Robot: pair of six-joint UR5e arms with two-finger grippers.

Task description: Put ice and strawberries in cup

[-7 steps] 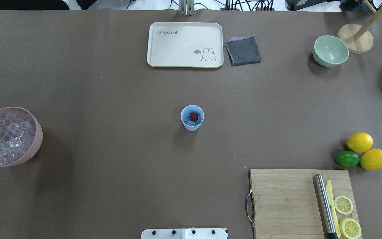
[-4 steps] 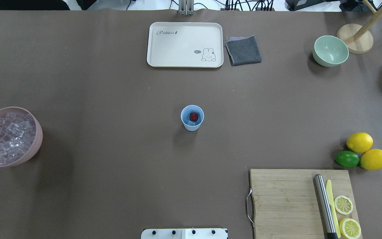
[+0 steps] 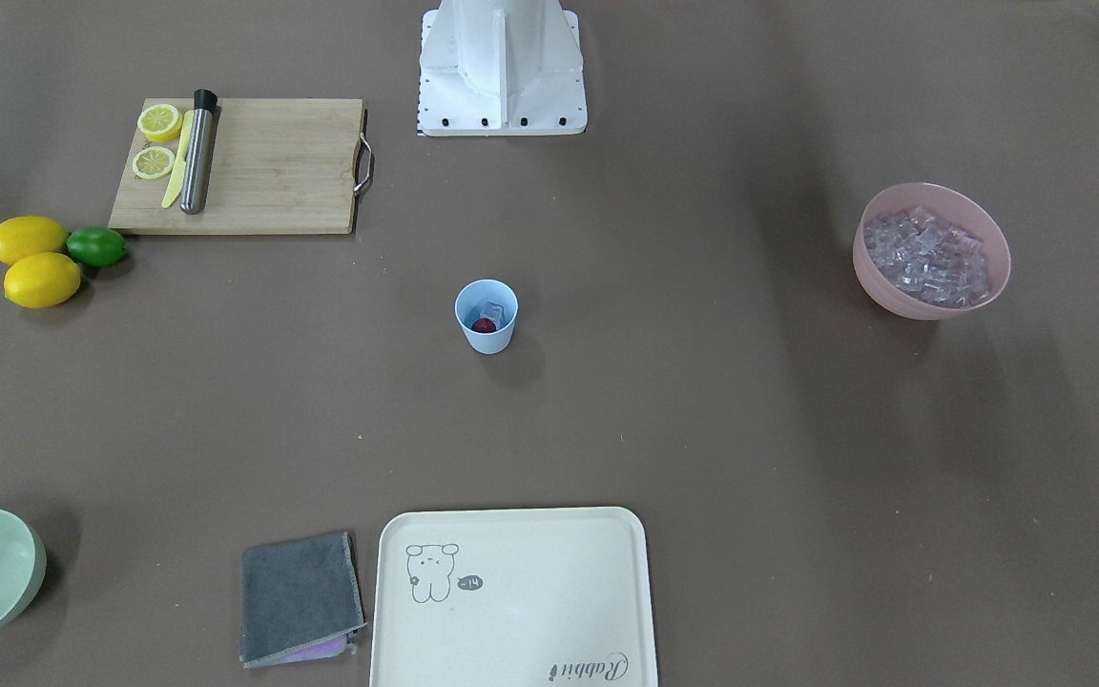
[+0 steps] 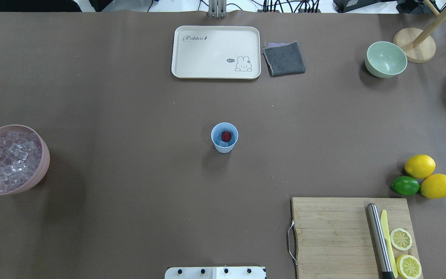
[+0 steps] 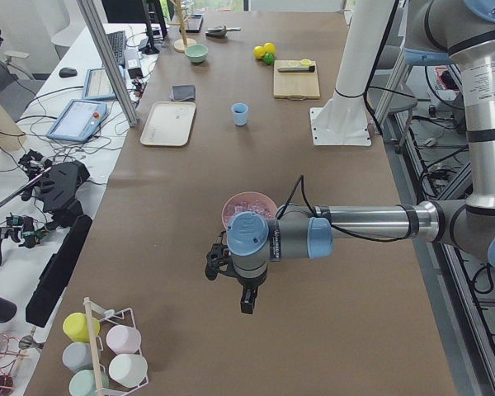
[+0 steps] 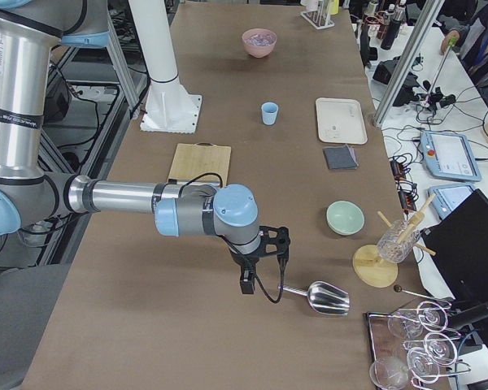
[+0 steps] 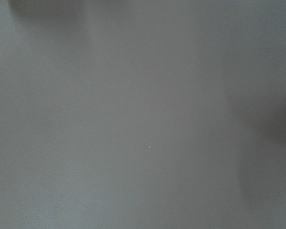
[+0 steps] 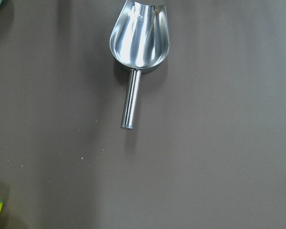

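Cup [image 4: 225,149] holds strawberry [image 4: 226,136], ice [image 4: 223,144]; left arm [image 5: 363,221], right arm [image 6: 122,197] outstretched far away.

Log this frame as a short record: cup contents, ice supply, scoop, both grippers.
cup: upright, mid-table, no arm near
in cup: strawberry, ice cube
pink bowl: full of ice
scoop: empty, lying on table
left gripper: over bare table; empty, open/closed state unclear
right gripper: near scoop; empty, open/closed state unclear

Lit brightly from overhead, sharp throughout. Faint soft-edged shadow beside the small light blue plastic cup [image 4: 223,147]; white glare on the shiny steel scoop [image 8: 139,40]; flat grey bench [image 7: 143,114], dim-cornered, in left wrist view.
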